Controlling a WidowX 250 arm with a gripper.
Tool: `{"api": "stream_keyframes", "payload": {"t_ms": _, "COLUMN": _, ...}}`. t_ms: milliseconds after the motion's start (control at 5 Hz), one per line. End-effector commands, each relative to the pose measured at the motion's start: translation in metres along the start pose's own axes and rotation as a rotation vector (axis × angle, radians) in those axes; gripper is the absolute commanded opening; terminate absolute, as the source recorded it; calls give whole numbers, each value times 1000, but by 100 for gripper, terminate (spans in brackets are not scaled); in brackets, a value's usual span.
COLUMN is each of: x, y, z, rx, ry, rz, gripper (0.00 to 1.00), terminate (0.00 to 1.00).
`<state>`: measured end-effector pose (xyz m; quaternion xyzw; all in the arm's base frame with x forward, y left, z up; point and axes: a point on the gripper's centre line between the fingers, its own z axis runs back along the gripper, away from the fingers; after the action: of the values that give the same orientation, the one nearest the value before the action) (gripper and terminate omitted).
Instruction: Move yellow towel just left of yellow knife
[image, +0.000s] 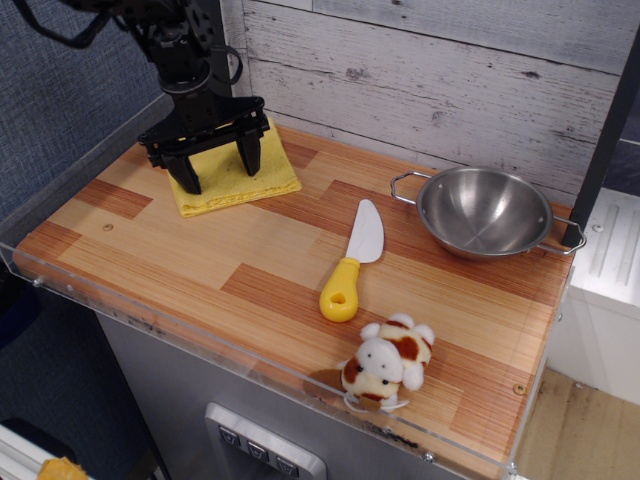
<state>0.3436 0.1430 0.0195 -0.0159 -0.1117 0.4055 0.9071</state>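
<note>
The yellow towel (232, 176) lies folded at the back left of the wooden board. My gripper (217, 166) is right on top of it, open, with one black finger (186, 176) at the towel's left edge and the other at its back right; much of the towel is hidden under it. The yellow knife (352, 262) lies near the middle of the board, apart from the towel, with its whitish blade pointing to the back and its yellow handle to the front.
A steel bowl with handles (483, 211) stands at the back right. A brown and white plush toy (387, 363) sits near the front edge. A clear plastic rim (200, 340) runs around the board, and a plank wall stands behind.
</note>
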Motion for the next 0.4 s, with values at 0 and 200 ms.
{"api": "stream_keyframes", "payload": {"t_ms": 0, "x": 1, "y": -4, "z": 5, "rx": 7, "ry": 9, "rz": 31, "gripper": 100, "terminate": 0}}
{"api": "stream_keyframes", "payload": {"t_ms": 200, "x": -3, "y": -6, "z": 3, "rx": 0, "ry": 22, "rz": 39, "gripper": 100, "terminate": 0}}
